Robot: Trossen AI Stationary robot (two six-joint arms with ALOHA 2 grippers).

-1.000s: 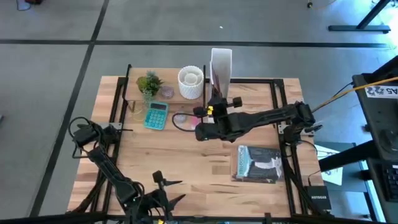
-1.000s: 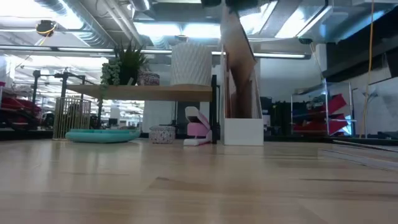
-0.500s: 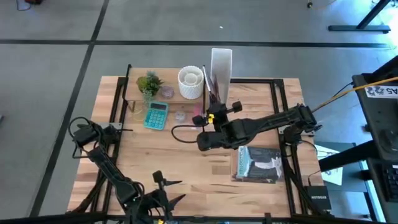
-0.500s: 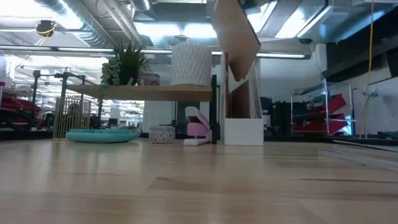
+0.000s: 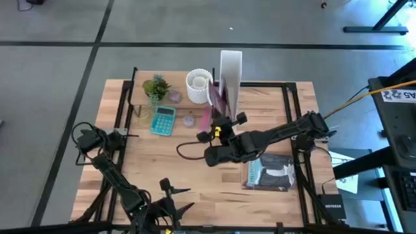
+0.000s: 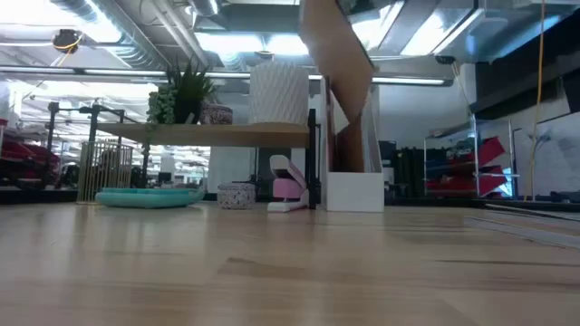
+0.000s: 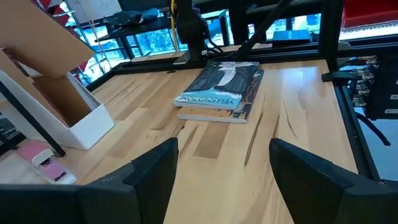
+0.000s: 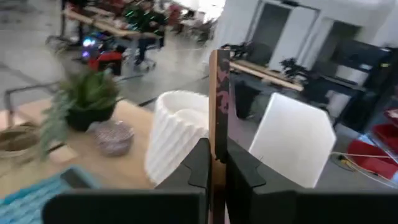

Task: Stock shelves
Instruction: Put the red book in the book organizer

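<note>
One thin brown-and-purple flat folder (image 8: 218,106) is pinched upright by the right gripper (image 8: 213,163), raised above the table beside the low light-wood shelves (image 6: 217,134); the left gripper (image 7: 221,171) is held spread at the table's near edge.

Light-wood shelves (image 6: 217,134), ribbed white vase (image 6: 278,93) — matt

One camera looks straight down on the table (image 5: 195,162), one sits at tabletop level facing the room — both catch the file box (image 6: 353,186) — while each wrist camera looks forward past its fingers.

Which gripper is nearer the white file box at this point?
The right gripper. It hangs over mid-table just in front of the white file box, shut on a thin brown folder. The left gripper sits open at the table's near edge, far away.
</note>
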